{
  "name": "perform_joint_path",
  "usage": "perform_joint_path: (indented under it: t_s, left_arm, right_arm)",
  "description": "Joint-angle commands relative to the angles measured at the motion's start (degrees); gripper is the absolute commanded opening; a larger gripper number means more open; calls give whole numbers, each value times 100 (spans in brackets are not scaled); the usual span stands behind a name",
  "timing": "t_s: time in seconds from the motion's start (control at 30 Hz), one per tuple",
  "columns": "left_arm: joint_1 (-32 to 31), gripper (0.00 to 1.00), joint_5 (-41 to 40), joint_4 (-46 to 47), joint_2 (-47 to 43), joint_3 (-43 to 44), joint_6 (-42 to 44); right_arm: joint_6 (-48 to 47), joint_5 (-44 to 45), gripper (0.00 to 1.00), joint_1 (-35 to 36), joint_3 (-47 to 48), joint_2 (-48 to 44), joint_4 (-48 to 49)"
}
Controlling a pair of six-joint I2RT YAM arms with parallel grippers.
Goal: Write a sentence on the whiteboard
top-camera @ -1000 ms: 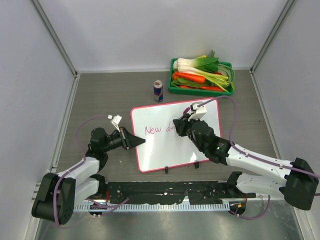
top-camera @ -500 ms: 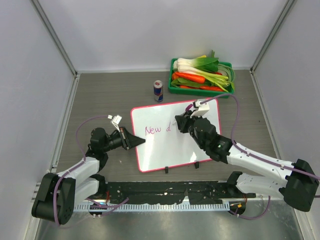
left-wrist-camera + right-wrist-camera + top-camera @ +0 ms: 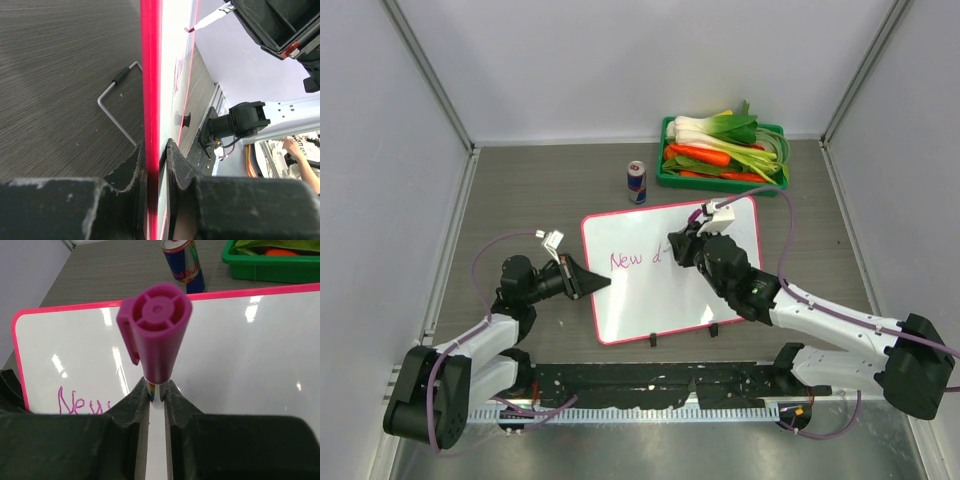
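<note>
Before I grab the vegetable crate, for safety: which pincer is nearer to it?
Right. The right pincer, holding a marker over the whiteboard, lies toward the crate's near-left; the left pincer clamps the board's left edge, farther off.

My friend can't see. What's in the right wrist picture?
The right arm's jaws pinch a purple marker, its end facing the camera, over a pink-framed whiteboard. Pink writing reads "New"; a drink can and green tray sit beyond.
</note>
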Motion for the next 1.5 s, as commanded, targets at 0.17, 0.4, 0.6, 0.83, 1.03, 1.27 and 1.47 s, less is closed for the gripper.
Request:
perform_joint_path:
  t_s: [0.17,0.4,0.6,0.83,1.03,1.27,1.47]
  left_arm:
    - [-39,0,-388,-203,61,-3,660]
    - [-39,0,-388,-194,52,-3,660]
    - [-39,0,-389,-203,52,-3,660]
    - [-47,0,-380,-203,44,-11,660]
    - [-47,0,-397,-203,26,-11,660]
    - [-48,0,-397,-203,35,-11,660]
    - [-48,0,-389,-203,35,-11,660]
  right_arm:
    - [99,-189,1,-11,-67,-34,36]
    - [222,-259,1,-11,-269,-122,-52]
    - [283,-146,1,-3,-462,-332,-149]
    - [257,197,1,-11,-392,-316,-114]
    - [178,320,1,-55,-129,-140,0]
    - [116,330,2,-91,47,-34,79]
    - [116,154,1,-91,126,71,176]
